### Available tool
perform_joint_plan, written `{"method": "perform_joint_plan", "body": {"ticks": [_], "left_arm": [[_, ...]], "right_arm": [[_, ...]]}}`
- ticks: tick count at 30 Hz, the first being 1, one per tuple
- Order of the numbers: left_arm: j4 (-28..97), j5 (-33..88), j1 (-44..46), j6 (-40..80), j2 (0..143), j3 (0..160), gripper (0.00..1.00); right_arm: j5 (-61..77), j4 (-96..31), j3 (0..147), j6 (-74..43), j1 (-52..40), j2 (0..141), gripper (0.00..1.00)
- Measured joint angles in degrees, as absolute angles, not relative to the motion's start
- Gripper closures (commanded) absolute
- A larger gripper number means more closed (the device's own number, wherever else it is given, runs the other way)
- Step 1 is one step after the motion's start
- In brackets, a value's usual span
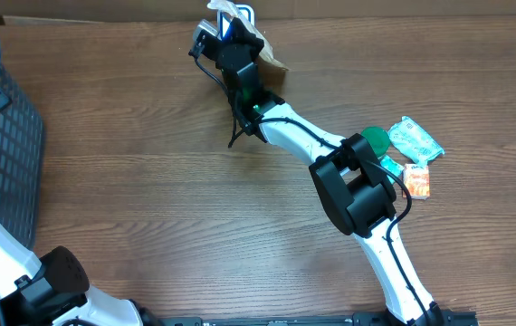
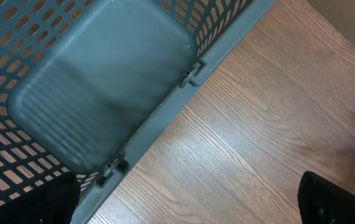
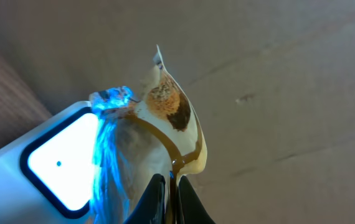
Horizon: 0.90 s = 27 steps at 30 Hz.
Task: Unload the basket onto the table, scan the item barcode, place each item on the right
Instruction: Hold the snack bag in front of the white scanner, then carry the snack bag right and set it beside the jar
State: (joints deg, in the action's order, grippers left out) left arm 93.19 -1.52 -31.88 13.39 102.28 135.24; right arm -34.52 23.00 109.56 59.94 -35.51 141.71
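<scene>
The item, a crinkled cream-and-brown snack packet (image 3: 165,115), is pinched by its lower edge in my shut right gripper (image 3: 172,194). The packet is held up right against the white scanner (image 3: 53,163), whose window glows white, and blue light falls on the packet's left side. From above, the right gripper (image 1: 240,52) holds the packet (image 1: 265,52) at the scanner (image 1: 233,18) by the table's far edge. No barcode shows. My left gripper (image 2: 193,211) is open and empty, with its dark fingertips (image 2: 59,200) wide apart beside the basket's rim.
A grey slotted basket (image 1: 9,136) stands at the table's left edge, its wall (image 2: 165,118) running diagonally under the left wrist. Right of the right arm lie a green packet (image 1: 416,139), an orange packet (image 1: 418,179) and a green round thing (image 1: 376,140).
</scene>
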Motion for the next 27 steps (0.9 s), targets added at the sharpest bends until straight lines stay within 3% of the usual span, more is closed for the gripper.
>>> {"method": "perform_joint_plan", "body": {"ticks": [8, 13, 21, 27], "left_arm": [[93.2, -1.5, -31.9, 13.4, 102.3, 135.2, 0.01], [93.2, -1.5, -31.9, 13.4, 102.3, 135.2, 0.0], [93.2, -1.5, -31.9, 13.4, 102.3, 135.2, 0.0], [93.1, -1.6, -31.9, 13.4, 102.3, 135.2, 0.0]], "right_arm": [[-35.0, 24.8, 109.6, 52.7, -35.5, 141.6, 0.96], [-35.1, 18.3, 109.6, 47.0, -35.5, 137.5, 0.96], [-27.8, -15.9, 109.5, 25.1, -35.5, 120.1, 0.96], [-18.4, -41.4, 110.0, 1.1, -34.8, 105.7, 0.96]]}}
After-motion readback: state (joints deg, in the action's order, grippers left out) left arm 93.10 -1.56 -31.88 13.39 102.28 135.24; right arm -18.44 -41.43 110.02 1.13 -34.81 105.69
